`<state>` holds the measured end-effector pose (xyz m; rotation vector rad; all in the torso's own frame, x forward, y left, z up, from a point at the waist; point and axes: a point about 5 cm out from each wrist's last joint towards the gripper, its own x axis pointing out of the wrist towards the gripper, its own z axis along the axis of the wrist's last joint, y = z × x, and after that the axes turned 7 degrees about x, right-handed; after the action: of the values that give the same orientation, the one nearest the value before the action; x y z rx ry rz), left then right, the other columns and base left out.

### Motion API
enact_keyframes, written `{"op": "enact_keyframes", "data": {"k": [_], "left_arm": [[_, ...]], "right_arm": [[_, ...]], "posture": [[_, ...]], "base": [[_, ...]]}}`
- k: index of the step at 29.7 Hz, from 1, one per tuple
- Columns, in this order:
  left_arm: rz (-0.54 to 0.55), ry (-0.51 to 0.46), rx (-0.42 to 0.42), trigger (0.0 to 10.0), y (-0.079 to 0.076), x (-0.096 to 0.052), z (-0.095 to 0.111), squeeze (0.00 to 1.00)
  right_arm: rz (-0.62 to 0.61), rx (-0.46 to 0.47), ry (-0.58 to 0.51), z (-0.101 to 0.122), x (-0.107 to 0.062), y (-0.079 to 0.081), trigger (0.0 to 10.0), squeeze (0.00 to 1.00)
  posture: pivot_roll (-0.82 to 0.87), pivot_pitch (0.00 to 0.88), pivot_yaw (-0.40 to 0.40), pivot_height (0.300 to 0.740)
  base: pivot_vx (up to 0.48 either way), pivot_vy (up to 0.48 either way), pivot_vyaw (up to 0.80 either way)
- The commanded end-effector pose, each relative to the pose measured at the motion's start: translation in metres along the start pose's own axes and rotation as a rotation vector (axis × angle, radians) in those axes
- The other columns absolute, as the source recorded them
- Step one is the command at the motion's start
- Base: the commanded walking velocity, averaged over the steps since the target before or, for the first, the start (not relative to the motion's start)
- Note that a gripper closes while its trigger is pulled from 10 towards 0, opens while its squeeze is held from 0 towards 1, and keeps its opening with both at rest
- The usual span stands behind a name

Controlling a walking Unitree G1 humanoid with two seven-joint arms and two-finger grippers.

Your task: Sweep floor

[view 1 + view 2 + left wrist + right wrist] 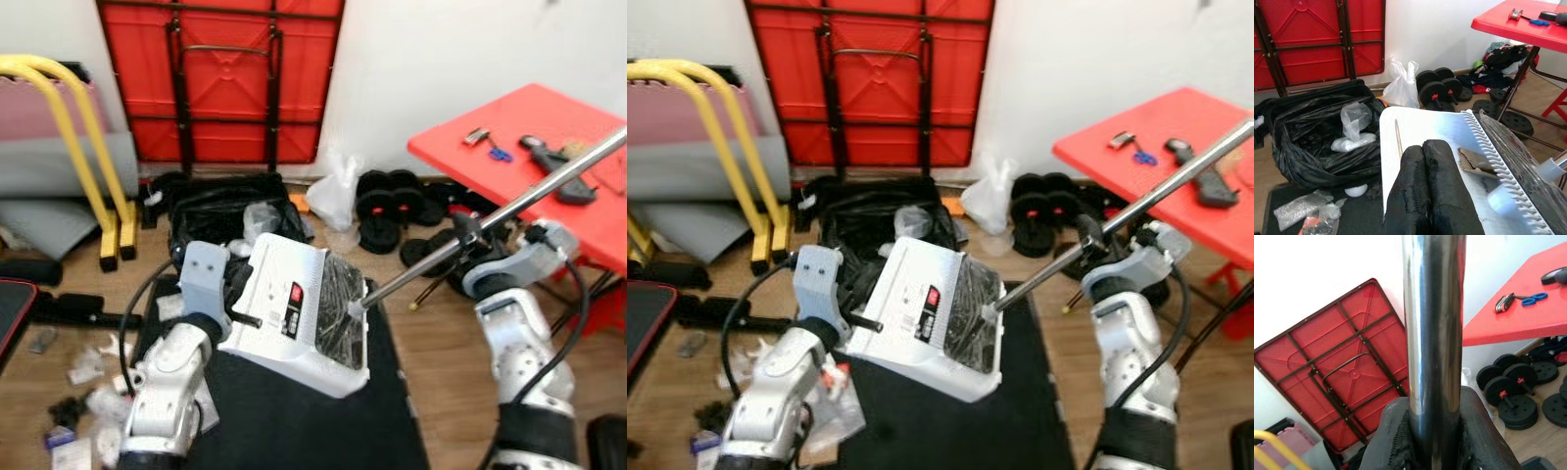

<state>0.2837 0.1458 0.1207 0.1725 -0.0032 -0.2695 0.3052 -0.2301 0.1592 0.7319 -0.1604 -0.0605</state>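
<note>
My left gripper (245, 318) is shut on the rear wall of a white dustpan (294, 313), which it holds tilted above a black mat (294, 421). In the left wrist view the two fingers (1422, 161) press together on the pan's edge, and a scrap of cardboard (1476, 161) lies inside by the comb teeth. The dark broom head (338, 294) rests in the pan. Its silver pole (509, 208) slants up to the right. My right gripper (465, 240) is shut around that pole, as the right wrist view (1425, 421) shows close up.
An open black rubbish bag (220, 211) lies just beyond the pan. Dumbbell weights (387, 206) and a white plastic bag (338, 191) sit by the wall. A red table (549, 127) stands on the right, a yellow frame (88, 147) on the left. Litter (88, 382) is strewn over the wooden floor.
</note>
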Motion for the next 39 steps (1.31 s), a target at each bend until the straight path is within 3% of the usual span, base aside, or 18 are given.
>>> {"op": "enact_keyframes", "data": {"k": [1, 8, 26, 39], "left_arm": [[-0.018, 0.001, -0.005, 10.0, -0.0035, -0.0006, 0.0009, 0.00], [-0.023, -0.001, -0.003, 10.0, -0.0046, -0.0006, 0.0015, 0.00], [-0.023, 0.000, -0.003, 10.0, -0.0057, -0.0010, 0.0021, 0.00], [-0.028, -0.002, -0.024, 10.0, -0.0076, -0.0033, 0.0022, 0.00]], "right_arm": [[0.047, -0.017, -0.058, 0.0114, 0.0001, 0.0081, 10.0, 0.00], [0.029, 0.041, -0.063, 0.0100, 0.0009, 0.0073, 10.0, 0.00], [0.033, 0.054, -0.051, 0.0074, 0.0024, 0.0081, 10.0, 0.00], [0.036, 0.053, -0.045, 0.0075, 0.0033, 0.0088, 10.0, 0.00]], "posture": [[-0.12, 0.063, -0.122, 0.740], [-0.12, 0.065, -0.124, 0.740], [-0.11, 0.069, -0.130, 0.740], [-0.12, 0.070, -0.133, 0.740]], "base": [[0.304, 0.000, 0.78], [0.328, 0.000, 0.22], [0.338, 0.000, 0.00], [0.000, -0.251, 0.00]]}}
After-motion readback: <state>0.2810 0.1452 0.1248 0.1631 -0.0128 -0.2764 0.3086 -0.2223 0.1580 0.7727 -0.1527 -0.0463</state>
